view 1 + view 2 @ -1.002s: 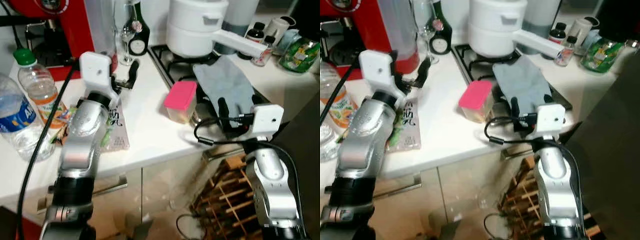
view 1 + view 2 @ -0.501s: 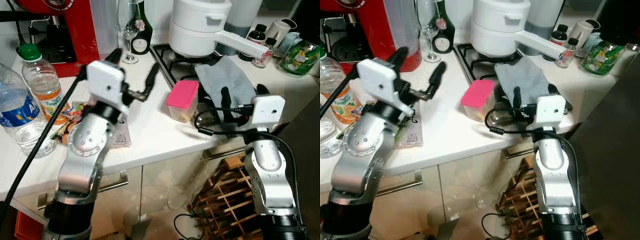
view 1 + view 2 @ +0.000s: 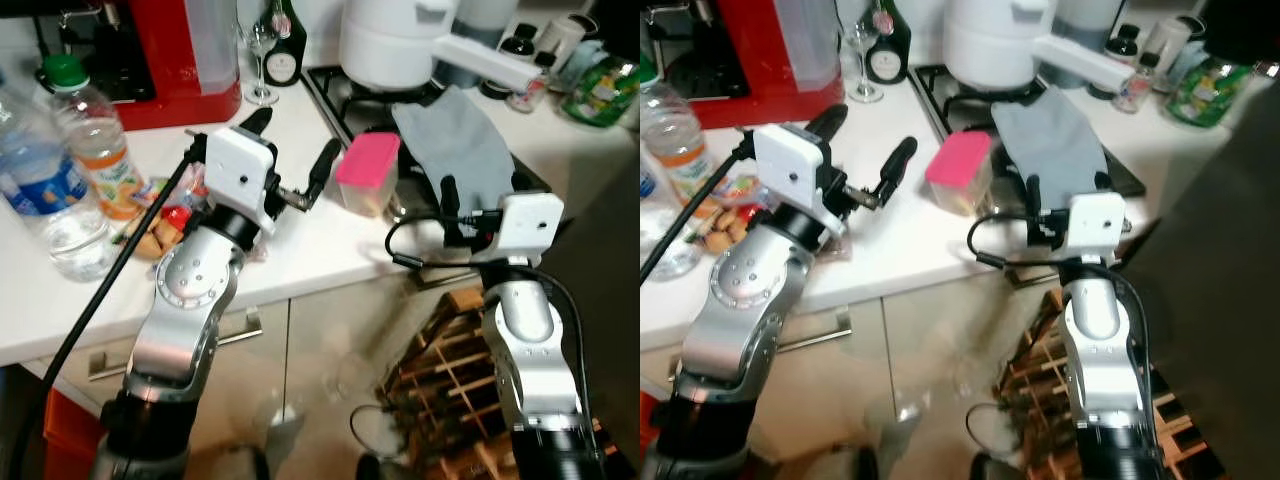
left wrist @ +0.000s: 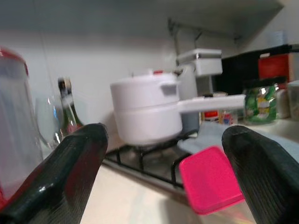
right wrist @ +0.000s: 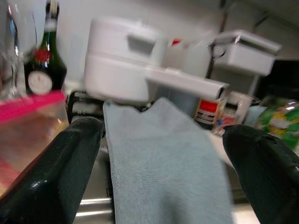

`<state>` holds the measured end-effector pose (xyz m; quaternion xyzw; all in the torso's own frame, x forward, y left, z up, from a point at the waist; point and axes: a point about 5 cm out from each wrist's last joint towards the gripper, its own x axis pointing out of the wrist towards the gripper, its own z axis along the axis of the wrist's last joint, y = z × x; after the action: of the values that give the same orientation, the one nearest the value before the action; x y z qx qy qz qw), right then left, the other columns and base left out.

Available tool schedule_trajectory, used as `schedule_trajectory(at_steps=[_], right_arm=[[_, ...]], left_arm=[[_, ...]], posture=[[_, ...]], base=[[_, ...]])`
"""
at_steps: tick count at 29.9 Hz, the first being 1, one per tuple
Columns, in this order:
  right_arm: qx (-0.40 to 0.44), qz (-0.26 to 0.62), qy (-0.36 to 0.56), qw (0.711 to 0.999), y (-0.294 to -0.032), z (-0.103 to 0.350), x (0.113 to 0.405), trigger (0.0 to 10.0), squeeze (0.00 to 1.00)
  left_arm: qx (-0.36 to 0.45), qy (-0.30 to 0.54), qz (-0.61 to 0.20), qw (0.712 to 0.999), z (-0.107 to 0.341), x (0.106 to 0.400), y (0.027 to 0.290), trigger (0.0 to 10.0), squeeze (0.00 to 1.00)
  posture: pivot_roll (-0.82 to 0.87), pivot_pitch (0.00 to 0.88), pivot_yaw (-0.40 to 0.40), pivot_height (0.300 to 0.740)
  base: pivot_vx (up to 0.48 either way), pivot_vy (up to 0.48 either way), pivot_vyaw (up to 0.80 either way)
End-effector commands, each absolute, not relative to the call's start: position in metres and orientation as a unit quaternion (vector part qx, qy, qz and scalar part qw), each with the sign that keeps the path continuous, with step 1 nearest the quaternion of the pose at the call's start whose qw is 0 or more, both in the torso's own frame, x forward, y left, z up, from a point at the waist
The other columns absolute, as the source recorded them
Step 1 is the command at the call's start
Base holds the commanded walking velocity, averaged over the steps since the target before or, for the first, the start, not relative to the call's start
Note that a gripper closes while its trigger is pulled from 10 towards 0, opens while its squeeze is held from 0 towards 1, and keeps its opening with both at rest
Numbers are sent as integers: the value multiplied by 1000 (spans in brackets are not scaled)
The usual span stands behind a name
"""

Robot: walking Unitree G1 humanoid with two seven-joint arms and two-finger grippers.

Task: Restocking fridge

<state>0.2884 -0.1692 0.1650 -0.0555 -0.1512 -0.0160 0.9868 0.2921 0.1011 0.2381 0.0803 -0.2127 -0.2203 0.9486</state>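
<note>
- My two head cameras look forward and down onto the white counter (image 3: 300,255) from above; both take in the pink-lidded container (image 3: 366,170), the grey cloth (image 3: 1048,140) and both silver arms.
- My left wrist camera sits low over the counter, looking level between its black fingers (image 4: 60,177) toward the white pot (image 4: 145,109).
- My right wrist camera looks along the cloth, close up, at that same pot from the other side.
</note>
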Motion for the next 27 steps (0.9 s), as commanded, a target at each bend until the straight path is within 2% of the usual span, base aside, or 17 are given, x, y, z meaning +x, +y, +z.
schedule_trajectory(at_steps=[1, 7, 16, 20, 27], right_arm=[[-63, -16, -165, 984, -170, 172, 291, 10000, 0], [-65, -16, -157, 985, -169, 169, 292, 10000, 0], [-68, -17, -151, 986, -170, 167, 292, 10000, 0], [-68, -15, -157, 985, -169, 168, 290, 10000, 0], [-71, -12, -159, 985, -169, 169, 289, 10000, 0]], left_arm=[[79, -229, -218, 946, 244, 292, 99, 10000, 0], [76, -217, -222, 948, 238, 298, 94, 10000, 0], [63, -195, -217, 954, 229, 305, 92, 10000, 0], [27, -139, -195, 971, 210, 320, 87, 10000, 0], [6, -97, -139, 986, 194, 346, 84, 10000, 0]], posture=[[-5, 0, -33, 740], [-7, 0, -35, 740], [-14, 0, -32, 740], [-19, 0, -35, 740], [-45, 0, -39, 740]], base=[[0, 0, 0], [0, 0, 0], [0, 0, -800], [0, 0, 0], [0, 0, 0]])
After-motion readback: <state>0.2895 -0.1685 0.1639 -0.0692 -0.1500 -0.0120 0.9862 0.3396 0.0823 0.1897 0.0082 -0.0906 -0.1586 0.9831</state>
